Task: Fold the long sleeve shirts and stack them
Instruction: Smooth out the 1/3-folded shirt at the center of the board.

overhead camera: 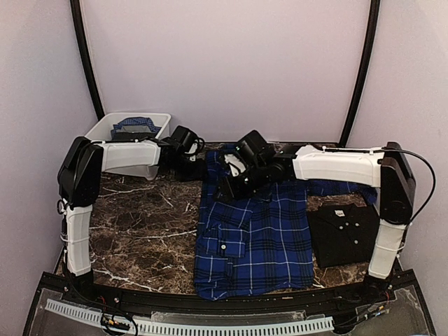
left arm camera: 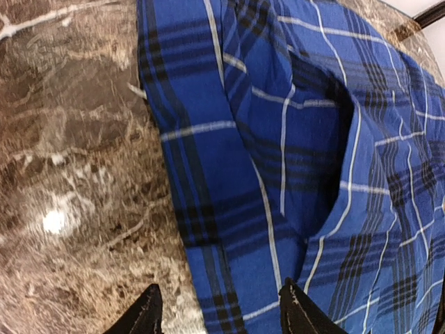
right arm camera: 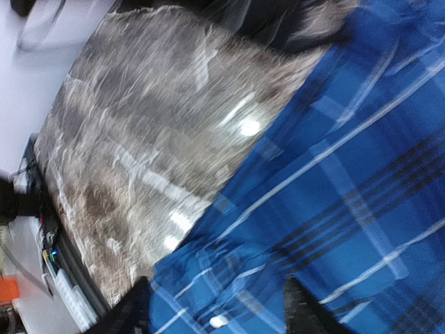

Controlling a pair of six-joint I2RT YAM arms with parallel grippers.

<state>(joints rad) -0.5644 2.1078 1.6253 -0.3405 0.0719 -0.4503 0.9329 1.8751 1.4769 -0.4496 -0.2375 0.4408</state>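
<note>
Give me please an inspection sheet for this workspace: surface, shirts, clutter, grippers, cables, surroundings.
Surface: dark veined marble table.
Job's things: blue plaid shirt spread at the centre; black shirt folded beside it on the right.
Clutter: white tub at the far left, blue cloth inside.
Grippers: left gripper open, low over the plaid shirt's left edge; right gripper open over the same shirt, view blurred.
Cables: black cable loops out at the right side.
Surroundings: pale walls, two black curved poles.
</note>
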